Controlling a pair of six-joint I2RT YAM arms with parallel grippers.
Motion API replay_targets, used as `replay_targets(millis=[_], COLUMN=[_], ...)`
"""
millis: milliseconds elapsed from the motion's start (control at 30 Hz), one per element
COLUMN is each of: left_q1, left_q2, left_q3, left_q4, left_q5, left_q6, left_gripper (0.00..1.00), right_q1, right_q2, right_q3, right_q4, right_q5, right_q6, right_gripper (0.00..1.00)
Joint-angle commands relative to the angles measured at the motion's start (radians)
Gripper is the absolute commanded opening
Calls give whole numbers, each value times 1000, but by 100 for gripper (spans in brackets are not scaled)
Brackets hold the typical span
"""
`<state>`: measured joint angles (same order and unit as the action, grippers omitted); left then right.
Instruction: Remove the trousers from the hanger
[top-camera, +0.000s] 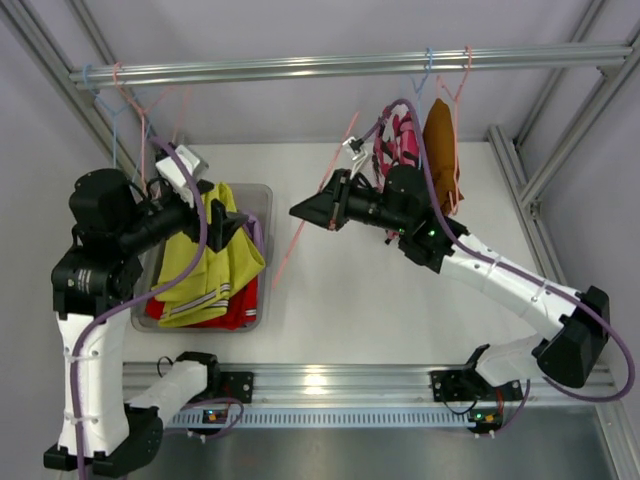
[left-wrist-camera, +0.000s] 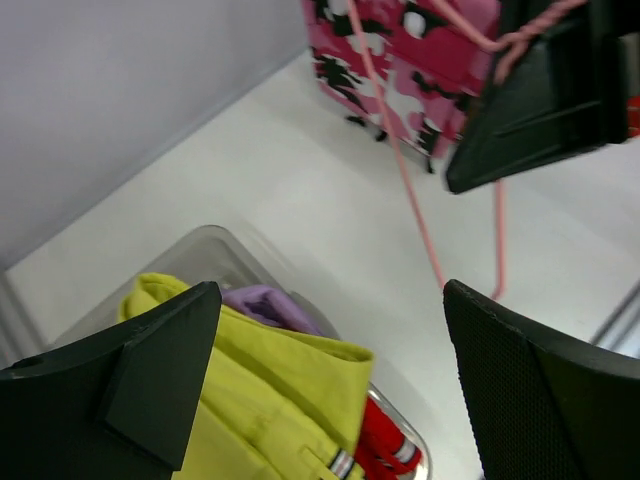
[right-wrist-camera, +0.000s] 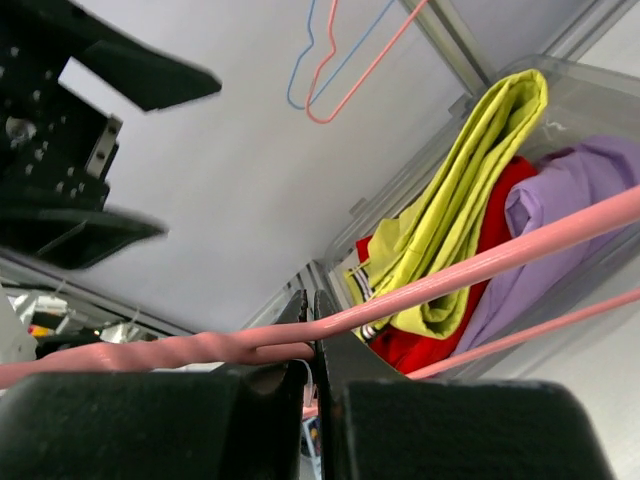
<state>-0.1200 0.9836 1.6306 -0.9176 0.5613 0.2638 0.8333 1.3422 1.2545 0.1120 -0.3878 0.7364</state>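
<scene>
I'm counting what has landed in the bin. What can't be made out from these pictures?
The lilac trousers: left wrist view, mostly under the yellow-green trousers.
The red trousers: top view, only an edge shows beneath the yellow-green pair.
The pink hanger: right wrist view, both ends cut by the frame; hook unseen there.
The pink camouflage garment: left wrist view, cut by the top edge; its kind is unclear.

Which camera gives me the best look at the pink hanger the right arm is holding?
Right wrist: the pink hanger crosses the frame close up, pinched in the shut jaws. Top external shows only a thin line; left wrist, long stretches of it.
</scene>
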Motion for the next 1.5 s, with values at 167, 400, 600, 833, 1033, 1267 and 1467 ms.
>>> replay_targets(millis=[167, 400, 600, 833, 1033, 1267, 1467], left_q1=[-39, -183, -332, -388, -395, -368, -189], left_q2=[56, 78, 115, 150, 141, 66, 26], left_q3=[0, -43, -98, -113, -153, -175, -181], left_q4=[-354, -337, -230, -135, -90, -64, -101], left_q5=[188, 66, -240, -426, -350, -331, -385], left_q6=[90, 85, 16, -12, -44, -107, -152], left_gripper=[96, 96, 89, 66, 14, 0, 0], right_q1=[62, 92, 107, 118, 115, 96, 63], right_q2=[115, 196, 226, 216, 221, 201, 112], right_q3=[106, 169, 200, 174, 175, 151, 106], right_q4=[45, 61, 77, 98, 106, 107, 57], right_q5=[135, 148, 139, 130, 122, 127, 136], right_q6=[165, 222, 242, 262, 262, 248, 137], right_gripper=[0, 0, 0, 0, 0, 51, 99])
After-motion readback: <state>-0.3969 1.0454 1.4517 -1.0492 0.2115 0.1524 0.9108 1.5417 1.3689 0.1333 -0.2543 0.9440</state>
